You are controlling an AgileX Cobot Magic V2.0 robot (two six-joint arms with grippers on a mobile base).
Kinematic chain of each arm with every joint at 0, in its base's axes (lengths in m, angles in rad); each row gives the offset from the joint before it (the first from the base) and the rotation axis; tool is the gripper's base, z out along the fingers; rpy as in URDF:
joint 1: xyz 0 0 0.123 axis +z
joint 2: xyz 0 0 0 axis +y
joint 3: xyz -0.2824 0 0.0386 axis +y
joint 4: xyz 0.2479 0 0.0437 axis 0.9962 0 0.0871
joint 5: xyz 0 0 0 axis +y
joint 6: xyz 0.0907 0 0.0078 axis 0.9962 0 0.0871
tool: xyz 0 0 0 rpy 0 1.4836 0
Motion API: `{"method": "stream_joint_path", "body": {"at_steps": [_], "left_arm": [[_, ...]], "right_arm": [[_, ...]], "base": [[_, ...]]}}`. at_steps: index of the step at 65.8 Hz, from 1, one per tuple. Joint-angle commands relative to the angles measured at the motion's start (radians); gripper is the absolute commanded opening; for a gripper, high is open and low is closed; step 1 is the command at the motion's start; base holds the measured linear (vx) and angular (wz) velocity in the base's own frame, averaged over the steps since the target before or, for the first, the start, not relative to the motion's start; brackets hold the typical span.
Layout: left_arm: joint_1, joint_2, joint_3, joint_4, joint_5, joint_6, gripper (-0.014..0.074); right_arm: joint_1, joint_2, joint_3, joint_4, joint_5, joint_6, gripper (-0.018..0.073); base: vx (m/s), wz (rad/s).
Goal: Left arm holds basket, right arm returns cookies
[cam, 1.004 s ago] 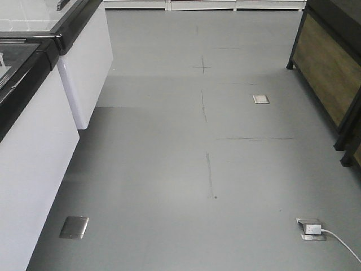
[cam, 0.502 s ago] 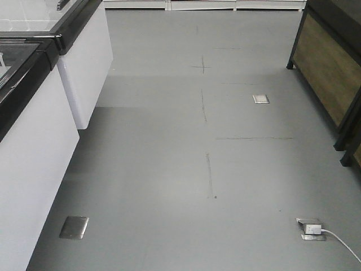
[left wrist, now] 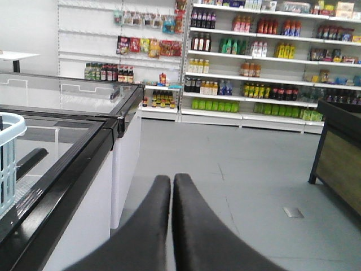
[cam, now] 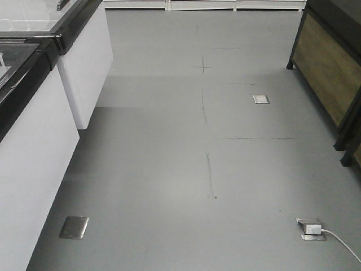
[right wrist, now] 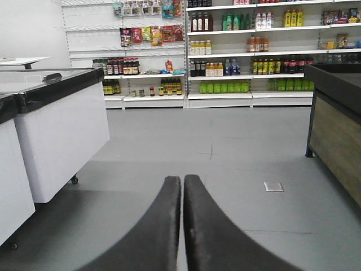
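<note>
Nothing on the grey floor (cam: 169, 169) has moved. We see freezer chests (left wrist: 128, 148) left, basket (left wrist: 8, 164) over one lid; left gripper (left wrist: 172, 179) and right gripper (right wrist: 183, 180) pinched closed, empty.

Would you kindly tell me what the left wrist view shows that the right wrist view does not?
Only the left wrist view shows the basket, at its left edge, and the left end effector, shut. Only the right wrist view shows the right end effector, also shut, and a freezer caster. Both share stocked shelves, grey floor and a wood-panelled stand on the right.
</note>
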Motion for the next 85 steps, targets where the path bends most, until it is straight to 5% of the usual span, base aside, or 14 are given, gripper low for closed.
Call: {"method": "stream_joint_path", "body": {"at_steps": [1,49,85], "left_arm": [[-0.004,0.080,-0.083,0.001,-0.044,0.003,-0.0006],[-0.004,0.163,-0.102,0.000,-0.043,0.003,0.0029],[-0.004,0.163,-0.102,-0.007,-0.044,-0.007,0.0407]], "right_arm": [[-0.003,-0.012,0.002,-0.006,-0.069,-0.009,-0.0006],[-0.003,-0.012,0.002,-0.006,-0.069,-0.009,-0.0006],[-0.003,-0.012,0.002,-0.006,-0.069,-0.009,-0.0006]], "base": [[0.00,0.00],[0.00,0.00],[0.00,0.00]]}}
